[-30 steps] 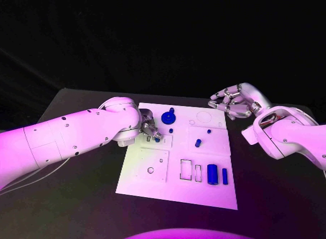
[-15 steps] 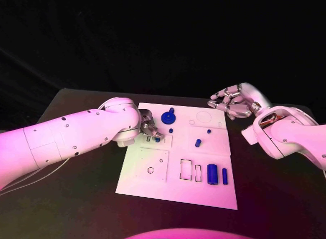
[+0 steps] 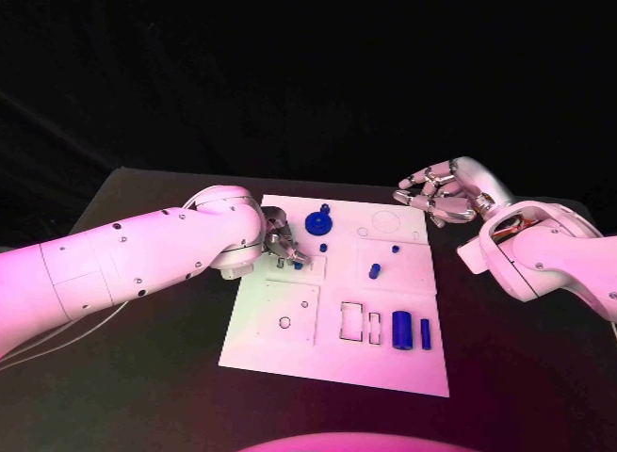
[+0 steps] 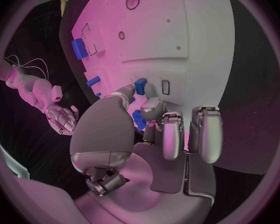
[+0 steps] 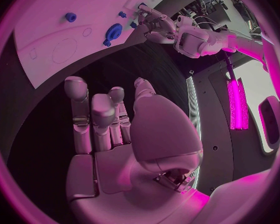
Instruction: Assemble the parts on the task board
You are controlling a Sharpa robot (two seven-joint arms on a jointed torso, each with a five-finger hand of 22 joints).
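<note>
The white task board (image 3: 335,358) lies in the middle of the black table. My left hand (image 3: 284,247) rests over its near-left upper part, thumb and a finger pinching a small blue part (image 4: 140,86) above the board beside a narrow slot (image 4: 165,87). Another blue bit (image 4: 139,119) shows under the fingers. My right hand (image 3: 437,196) hovers off the board's far right corner, fingers loosely curled and apart, holding nothing. On the board sit a blue gear (image 3: 317,222), a small peg (image 3: 375,270), a blue cylinder (image 3: 403,330) and a thin blue bar (image 3: 425,330).
Empty rectangular recesses (image 3: 351,320) lie left of the cylinder, and a round outline (image 3: 385,222) is near the far right corner. A square plate with a hole (image 3: 289,315) takes the board's near left. Bare black table (image 3: 159,377) surrounds the board.
</note>
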